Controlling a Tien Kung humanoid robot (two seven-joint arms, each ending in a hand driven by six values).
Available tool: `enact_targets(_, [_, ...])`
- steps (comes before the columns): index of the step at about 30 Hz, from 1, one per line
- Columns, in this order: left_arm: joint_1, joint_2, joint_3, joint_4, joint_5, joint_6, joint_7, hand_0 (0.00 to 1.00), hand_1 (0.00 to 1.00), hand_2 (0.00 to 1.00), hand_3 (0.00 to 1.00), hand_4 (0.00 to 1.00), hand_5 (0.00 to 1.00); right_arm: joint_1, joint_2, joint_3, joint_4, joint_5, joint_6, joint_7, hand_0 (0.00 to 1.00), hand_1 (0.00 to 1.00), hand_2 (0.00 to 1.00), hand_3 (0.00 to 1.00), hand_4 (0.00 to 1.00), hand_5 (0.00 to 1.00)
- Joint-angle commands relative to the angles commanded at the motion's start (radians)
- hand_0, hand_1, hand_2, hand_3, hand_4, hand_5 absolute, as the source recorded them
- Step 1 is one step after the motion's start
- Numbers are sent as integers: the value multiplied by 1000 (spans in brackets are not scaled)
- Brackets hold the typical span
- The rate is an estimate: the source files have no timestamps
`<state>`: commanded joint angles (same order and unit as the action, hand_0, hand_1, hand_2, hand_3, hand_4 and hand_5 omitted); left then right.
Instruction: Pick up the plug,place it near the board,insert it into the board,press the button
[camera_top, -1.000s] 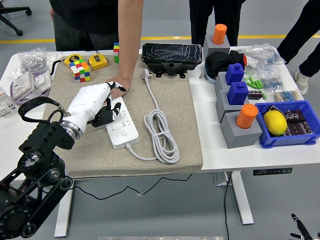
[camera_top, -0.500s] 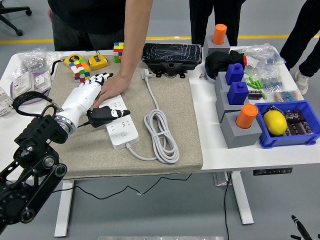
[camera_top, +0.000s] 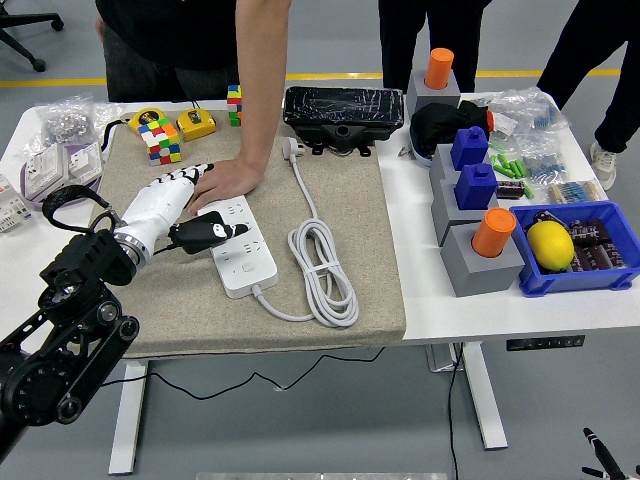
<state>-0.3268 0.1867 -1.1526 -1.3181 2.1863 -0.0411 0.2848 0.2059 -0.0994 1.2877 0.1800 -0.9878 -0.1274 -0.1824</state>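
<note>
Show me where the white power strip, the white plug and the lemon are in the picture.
power strip (camera_top: 243, 262): head view, on its white top face.
plug (camera_top: 292, 148): head view, on the plug's white body.
lemon (camera_top: 550, 245): head view, on the middle of its yellow skin.

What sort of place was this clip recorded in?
Probably a robotics lab or test room: a white table crowded with practice props such as colour cubes and block-and-peg fixtures, a power strip, and people standing around.

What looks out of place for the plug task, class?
The white plug lies unplugged at the mat's far edge, away from the power strip. A person's hand rests on the strip's far end, beside the robot's left hand.
</note>
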Motion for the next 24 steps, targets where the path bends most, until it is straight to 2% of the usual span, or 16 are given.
enact_targets(5, [-3, -5, 6, 39, 9, -3, -11, 910, 969, 954, 925, 998, 519, 1, -1, 2, 0, -1, 0, 0, 779, 728, 712, 733, 998, 940])
enact_targets(6, [-3, -6, 8, 43, 10, -4, -13, 881, 947, 929, 916, 998, 460, 1, -1, 3, 0, -2, 0, 0, 779, 728, 712, 733, 998, 939])
enact_targets(9, [-4, -8, 13, 61, 10, 0, -21, 881, 947, 929, 916, 998, 460, 2, -1, 1, 0, 0, 0, 0, 779, 728, 712, 733, 998, 939])
enact_targets(11, [-5, -10, 17, 74, 10, 8, -29, 881, 947, 929, 916, 998, 460, 3, -1, -1, 0, 3, 0, 1, 779, 728, 712, 733, 998, 939])
enact_targets(12, [-5, -11, 17, 79, 12, 9, -31, 860, 932, 913, 909, 998, 417, 4, 0, -1, 0, 3, 0, 2, 779, 727, 712, 733, 998, 939])
enact_targets(17, [-10, -14, 18, 105, 21, 36, -47, 860, 932, 913, 909, 998, 417, 7, -1, -1, 0, 3, 1, 2, 779, 727, 712, 733, 998, 939])
enact_targets(18, [-11, -14, 18, 111, 22, 41, -50, 818, 887, 879, 893, 998, 396, 8, -1, -1, 0, 3, 1, 1, 779, 727, 712, 733, 998, 938])
enact_targets(23, [-14, -17, 17, 124, 21, 55, -54, 818, 887, 879, 893, 998, 396, 8, -3, 2, 0, 1, 1, 0, 779, 727, 712, 733, 998, 938])
enact_targets(24, [-15, -18, 16, 126, 21, 59, -54, 740, 799, 804, 844, 998, 353, 8, -3, 2, 0, 1, 1, 0, 779, 728, 712, 733, 998, 938])
